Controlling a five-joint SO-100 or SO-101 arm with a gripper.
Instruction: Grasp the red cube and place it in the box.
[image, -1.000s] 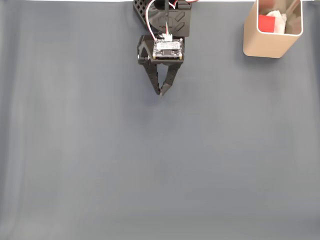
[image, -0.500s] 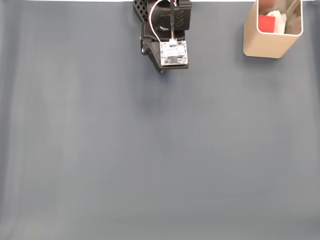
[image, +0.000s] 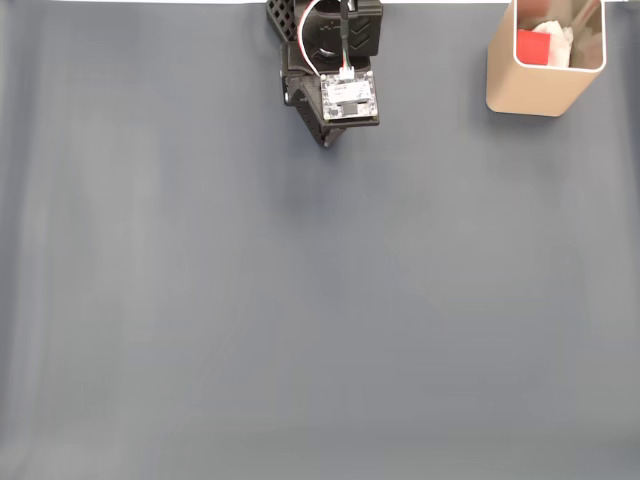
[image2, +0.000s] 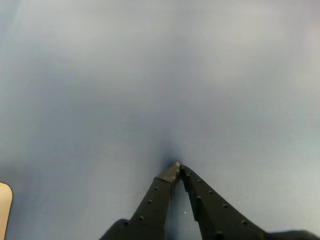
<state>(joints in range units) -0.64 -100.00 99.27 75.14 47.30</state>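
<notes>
— Grey-blue cloth (image: 300, 320) covers the whole table in the fixed view, smooth and bare across the near half. Where has the red cube (image: 534, 47) got to?

— It sits inside the box (image: 540, 85), at the far right corner of the cloth, lying against the left inner wall. Something pale and crumpled lies just beside it in there; I cannot tell what it is.

— So the placing looks done?

— I would judge so. The cube is in the box, and nothing red lies on the cloth. What may be left is only for the arm to settle at its base.

— And the gripper (image2: 178, 167)?

— In the wrist view its two black fingers meet at the tips with nothing between them, so it is clenched and empty, pointing at plain cloth. In the fixed view the arm (image: 330, 60) is folded up at the far edge, well apart from the box and to its left.

— Anything in the way?

— No. A pale sliver at the lower left edge of the wrist view may be the box's wall, but it is too little to be sure.
</notes>
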